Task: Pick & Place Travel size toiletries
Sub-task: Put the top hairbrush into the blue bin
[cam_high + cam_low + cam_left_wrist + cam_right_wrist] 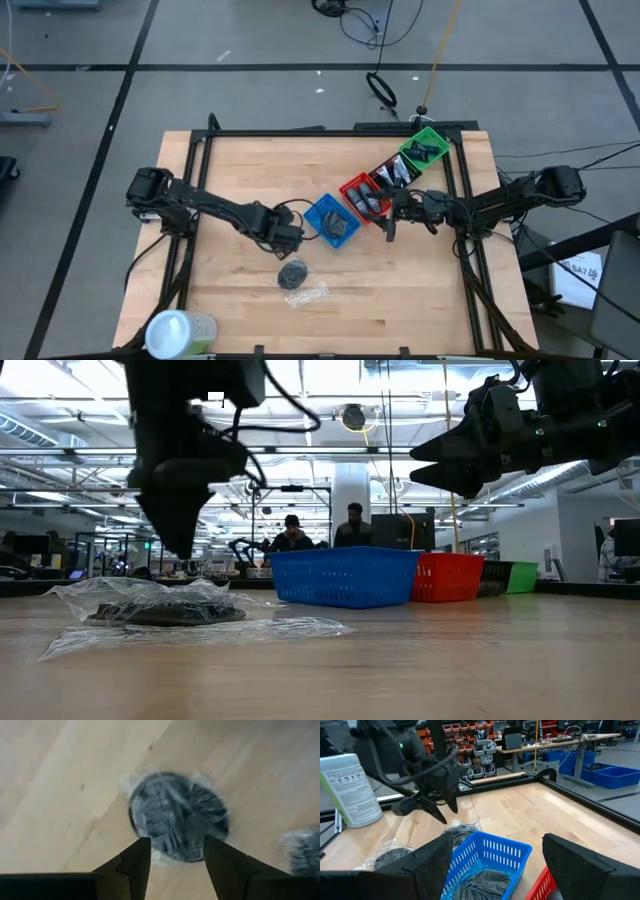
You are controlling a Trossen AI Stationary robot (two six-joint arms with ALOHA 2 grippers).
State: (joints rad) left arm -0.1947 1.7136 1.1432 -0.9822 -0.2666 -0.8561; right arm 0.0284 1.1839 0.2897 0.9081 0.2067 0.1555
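Dark round disc (176, 816) sealed in clear film lies on the wooden bench (240, 290), at 7 o'clock from the blue plastic basket (331, 220). Left gripper (172, 851) hovers directly above it, fingers parted and holding nothing. For a sound grasp, descend so that both fingers straddle the disc's rim and close on the disc itself, since loose film could slip. A crumpled clear wrapper (306, 296) lies just beside the disc and may snag. Right gripper (392, 224) waits open and empty at 3 o'clock of the blue basket, near the red basket (364, 196). A white-topped green container (180, 332) stands well apart at 7 o'clock.
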